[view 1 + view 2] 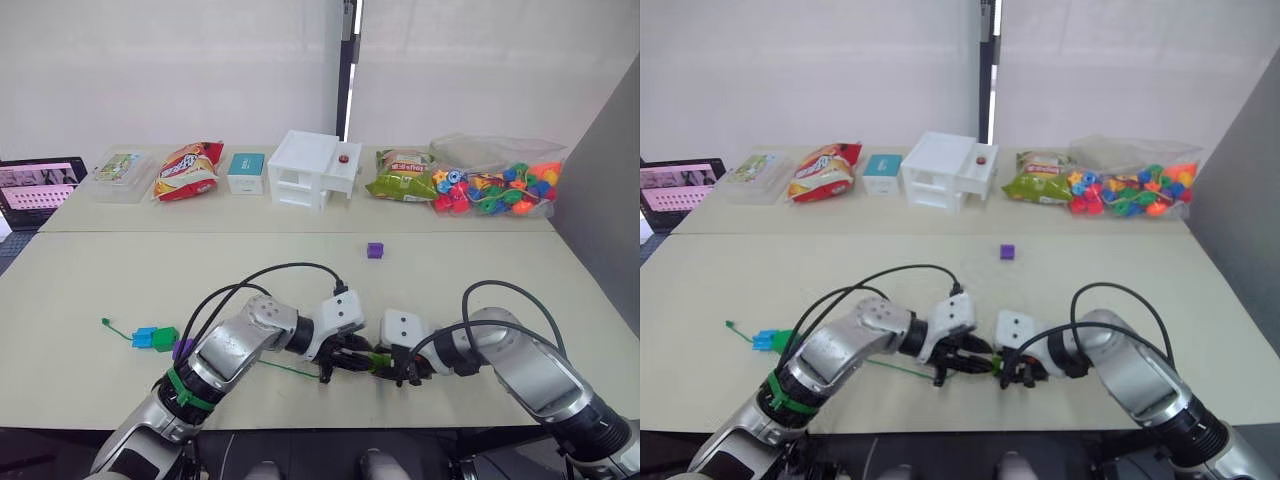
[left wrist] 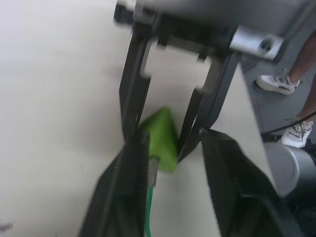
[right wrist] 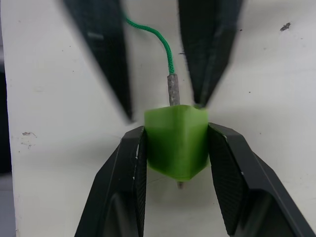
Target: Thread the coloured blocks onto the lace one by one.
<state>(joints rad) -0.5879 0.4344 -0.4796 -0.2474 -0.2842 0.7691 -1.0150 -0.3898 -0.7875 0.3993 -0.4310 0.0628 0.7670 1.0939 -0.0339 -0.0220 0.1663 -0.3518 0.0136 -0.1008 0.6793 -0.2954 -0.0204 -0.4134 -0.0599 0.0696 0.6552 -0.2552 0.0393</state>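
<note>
Light green block was clamped between the right end effector's fingers near the bench's front edge, the lace's grey tip passing through it. Left end effector was parted, not gripping the lace beside one finger. Blue and dark green blocks sat threaded toward the front-left corner; one purple block lay mid-bench.

Both arms bent inward, left hand fingers apart, right hand fingers clamped.
</note>
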